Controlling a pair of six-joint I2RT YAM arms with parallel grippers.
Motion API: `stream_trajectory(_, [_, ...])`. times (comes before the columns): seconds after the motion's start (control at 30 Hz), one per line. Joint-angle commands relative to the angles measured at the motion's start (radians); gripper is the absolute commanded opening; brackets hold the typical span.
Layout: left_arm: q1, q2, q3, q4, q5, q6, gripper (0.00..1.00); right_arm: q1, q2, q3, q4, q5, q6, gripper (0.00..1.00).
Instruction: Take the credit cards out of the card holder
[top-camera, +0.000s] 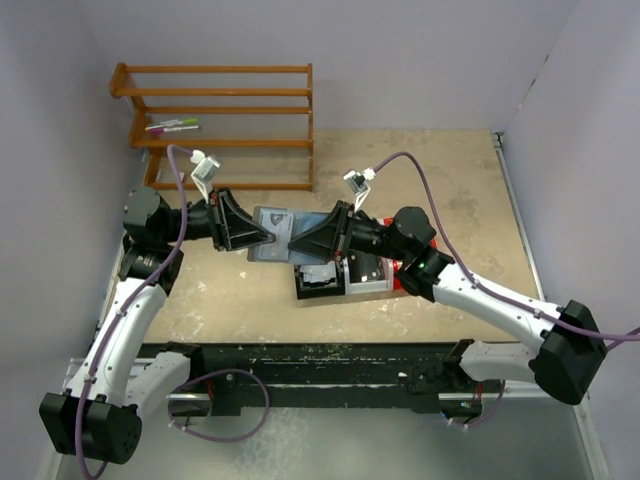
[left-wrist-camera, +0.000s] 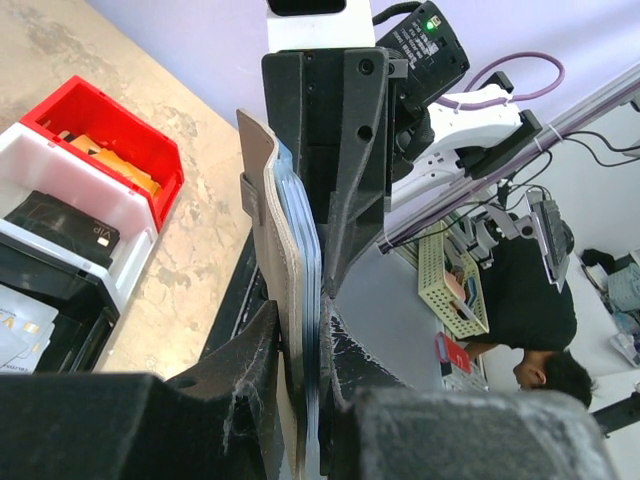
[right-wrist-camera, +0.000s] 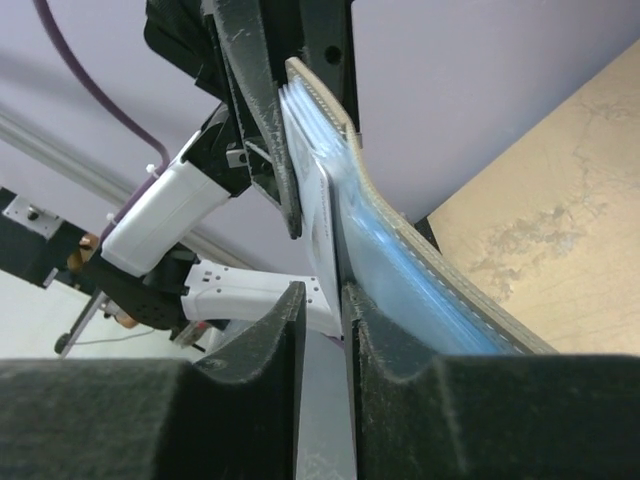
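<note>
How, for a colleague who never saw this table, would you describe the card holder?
Start at the wooden rack at the back of the tan table and come forward to mid-table. The card holder is the flat blue-grey rectangle clamped in the left gripper there. Unlike the black, white and red bins near it, it is a thin wallet, not an open box.
</note>
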Motion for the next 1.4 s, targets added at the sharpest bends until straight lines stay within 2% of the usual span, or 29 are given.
stream_trajectory(0.0, [-0.026,-0.031,0.020,0.078,0.074,-0.030,0.12,-0.003,0.053,0.056,0.023,0.047,0.004,0.18])
stream_trajectory(0.13, [-0.026,-0.031,0.016,0.072,0.081,-0.023,0.18,-0.003,0.058,0.062,0.006,0.060,-0.003,0.00])
stream_trajectory(0.33, [-0.026,-0.042,0.001,0.112,0.128,-0.051,0.34,-0.003,0.023,0.025,-0.012,0.045,0.000,0.00])
stream_trajectory(0.47, [-0.026,-0.043,-0.023,0.225,0.152,-0.146,0.37,-0.003,-0.005,0.004,-0.010,0.055,0.000,0.00])
stream_trajectory(0.57, [-0.026,-0.040,-0.028,0.244,0.154,-0.152,0.33,-0.003,-0.016,-0.002,-0.009,0.050,-0.001,0.00])
stream_trajectory(0.77, [-0.026,-0.041,-0.029,0.247,0.140,-0.151,0.13,-0.003,-0.037,-0.015,0.013,0.025,0.004,0.00])
stream_trajectory(0.8, [-0.026,-0.041,-0.029,0.246,0.136,-0.153,0.11,-0.003,-0.042,-0.019,0.012,0.024,0.004,0.02])
stream_trajectory(0.83, [-0.026,-0.042,-0.027,0.246,0.135,-0.152,0.10,-0.003,-0.050,-0.025,0.009,0.028,0.004,0.08])
stream_trajectory(0.9, [-0.026,-0.042,-0.025,0.245,0.133,-0.156,0.09,-0.004,-0.069,-0.045,0.011,0.037,0.008,0.18])
stream_trajectory(1.03, [-0.026,-0.041,-0.024,0.243,0.120,-0.158,0.09,-0.004,-0.085,-0.074,0.055,0.040,0.024,0.27])
stream_trajectory(1.13, [-0.026,-0.038,-0.021,0.241,0.110,-0.159,0.09,-0.004,-0.067,-0.064,0.080,0.027,0.030,0.29])
stream_trajectory(1.37, [-0.026,-0.045,-0.015,0.172,0.087,-0.105,0.08,-0.003,0.021,0.019,0.057,0.038,0.019,0.25])
